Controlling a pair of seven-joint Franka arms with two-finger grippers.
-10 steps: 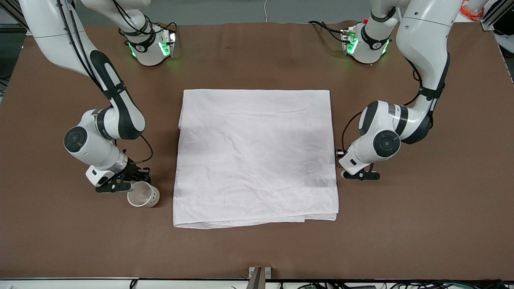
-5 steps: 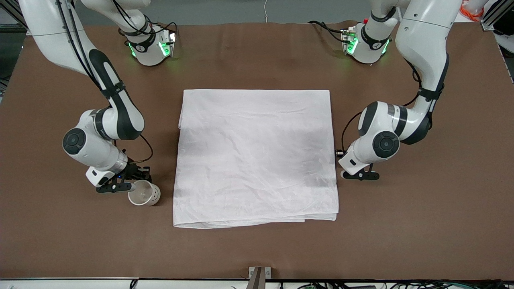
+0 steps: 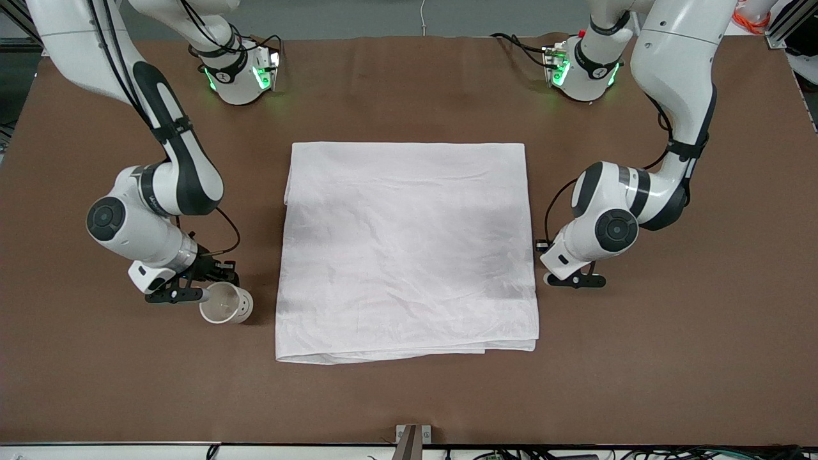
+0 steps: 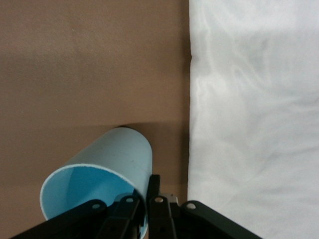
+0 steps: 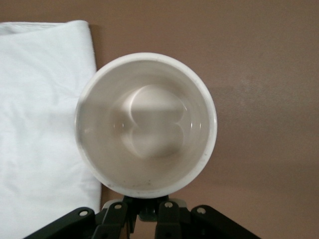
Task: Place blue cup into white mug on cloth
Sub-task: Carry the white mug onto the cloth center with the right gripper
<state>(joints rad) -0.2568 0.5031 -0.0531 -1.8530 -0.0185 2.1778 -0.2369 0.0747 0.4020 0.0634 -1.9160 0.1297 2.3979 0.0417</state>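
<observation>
Right gripper (image 3: 203, 289) is clenched on the mug (image 3: 225, 304) at the side toward the right arm's end of the table. The grip point is hidden under the fingers, and I can't see the handle.

The mug is off the cloth (image 3: 409, 249), just beside the cloth edge at the right arm's end, level with the part of the cloth nearer the front camera. A strip of bare table (image 3: 409, 396) shows between them. The mouth faces up and there are tiny dark marks on its side. Can't tell if the base is on the table or just clear of it.

The right wrist view looks straight down into the mug (image 5: 144, 124), which is empty. The gripper (image 5: 143, 206) is at the rim and a cloth (image 5: 40, 114) corner sits alongside.

Left gripper (image 3: 562, 279) is low at the other cloth edge, toward the left arm's end. From the front only a pale sliver of the cup (image 3: 547, 278) shows; the rest is hidden by the wrist.

In the left wrist view the left gripper (image 4: 142, 196) is clamped on the cup (image 4: 99, 174), one finger inside the rim and one outside. The cup wall is light blue with a brighter blue interior, empty. The cup is over bare table, just beside the cloth (image 4: 254, 119) edge and not touching it. There's a dark shadow at its base. Can't tell if the base touches the table.

Cloth lies flat, wrinkled and folded double, with nothing on it.
</observation>
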